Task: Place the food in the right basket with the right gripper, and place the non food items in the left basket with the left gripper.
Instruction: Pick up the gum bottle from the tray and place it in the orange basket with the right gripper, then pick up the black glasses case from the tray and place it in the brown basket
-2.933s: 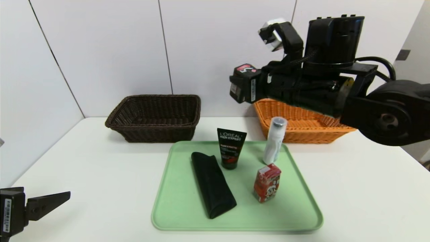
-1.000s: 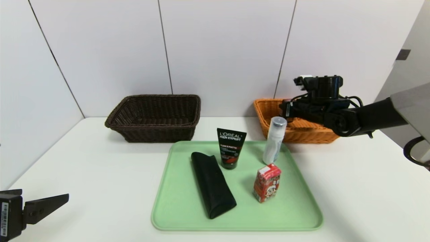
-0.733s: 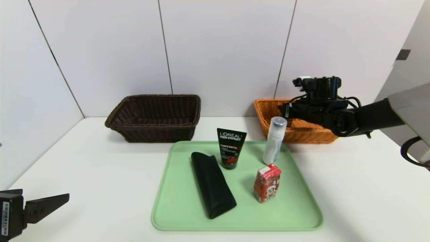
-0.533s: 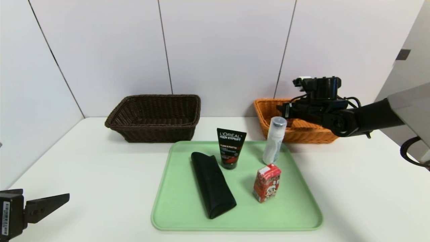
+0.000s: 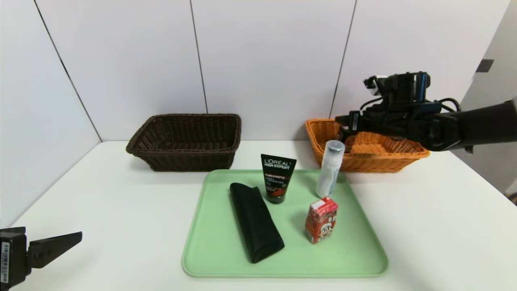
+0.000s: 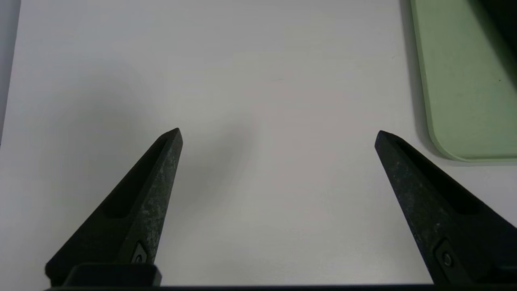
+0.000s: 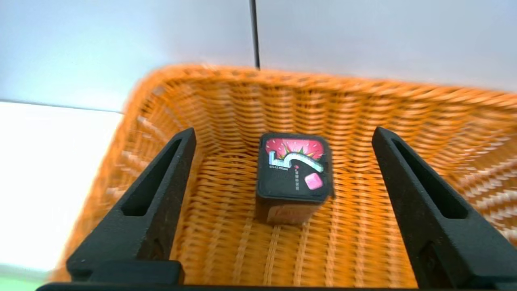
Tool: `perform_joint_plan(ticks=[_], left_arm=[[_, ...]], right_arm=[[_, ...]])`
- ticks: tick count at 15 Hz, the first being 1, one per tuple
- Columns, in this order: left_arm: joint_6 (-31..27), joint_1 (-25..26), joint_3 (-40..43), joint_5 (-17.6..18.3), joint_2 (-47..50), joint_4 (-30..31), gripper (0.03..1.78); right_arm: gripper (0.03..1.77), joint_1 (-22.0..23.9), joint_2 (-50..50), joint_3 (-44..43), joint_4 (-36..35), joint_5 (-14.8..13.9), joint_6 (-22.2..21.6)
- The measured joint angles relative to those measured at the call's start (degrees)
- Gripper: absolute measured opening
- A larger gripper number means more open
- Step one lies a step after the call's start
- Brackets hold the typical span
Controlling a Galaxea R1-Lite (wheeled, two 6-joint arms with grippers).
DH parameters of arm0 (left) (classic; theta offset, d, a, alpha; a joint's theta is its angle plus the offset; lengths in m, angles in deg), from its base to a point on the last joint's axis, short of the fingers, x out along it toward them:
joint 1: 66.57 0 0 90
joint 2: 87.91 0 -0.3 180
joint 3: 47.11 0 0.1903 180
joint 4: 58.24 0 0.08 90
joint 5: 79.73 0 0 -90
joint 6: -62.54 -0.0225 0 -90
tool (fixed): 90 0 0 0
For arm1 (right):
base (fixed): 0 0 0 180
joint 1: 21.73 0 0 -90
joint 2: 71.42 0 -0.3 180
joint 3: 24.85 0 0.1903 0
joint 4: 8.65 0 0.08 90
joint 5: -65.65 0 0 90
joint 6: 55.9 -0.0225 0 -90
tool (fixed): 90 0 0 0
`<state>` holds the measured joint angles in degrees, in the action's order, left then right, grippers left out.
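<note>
1 of 5 sorted so far. Dark snack pack (image 7: 293, 173) sitting on the floor of the orange basket (image 5: 323, 128), dropped and free. Right gripper (image 7: 282, 137) above it, fingers spread wide, nothing held. Red drink carton (image 5: 321, 220) waiting on the green tray (image 5: 218, 242), along with black tube (image 5: 277, 178), black pouch (image 5: 255, 221) and white bottle (image 5: 330, 168). Brown basket (image 5: 185, 141) showing nothing inside. Left gripper (image 6: 278, 135) parked low near the table edge, fingers apart, empty.
</note>
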<state>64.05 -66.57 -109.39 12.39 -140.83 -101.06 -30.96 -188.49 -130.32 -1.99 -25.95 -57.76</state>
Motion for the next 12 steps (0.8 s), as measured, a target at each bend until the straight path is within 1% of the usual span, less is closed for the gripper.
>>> perform_joint_plan(ticks=[4,7,12], left_arm=[[0.6,0.0,-0.4,0.1,0.0,0.4,1.69],[0.7,0.0,-0.7,0.1,-0.5,3.6,1.69],[0.6,-0.1,-1.7,0.5,-2.1,5.2,1.69]], right_arm=[[1.60,0.1,9.0,-0.8,9.5,-0.3,-1.7],[1.64,0.1,16.6,-1.0,20.0,-0.5,-3.8],[1.67,0.9,28.6,-1.0,38.3,-0.6,-4.6]])
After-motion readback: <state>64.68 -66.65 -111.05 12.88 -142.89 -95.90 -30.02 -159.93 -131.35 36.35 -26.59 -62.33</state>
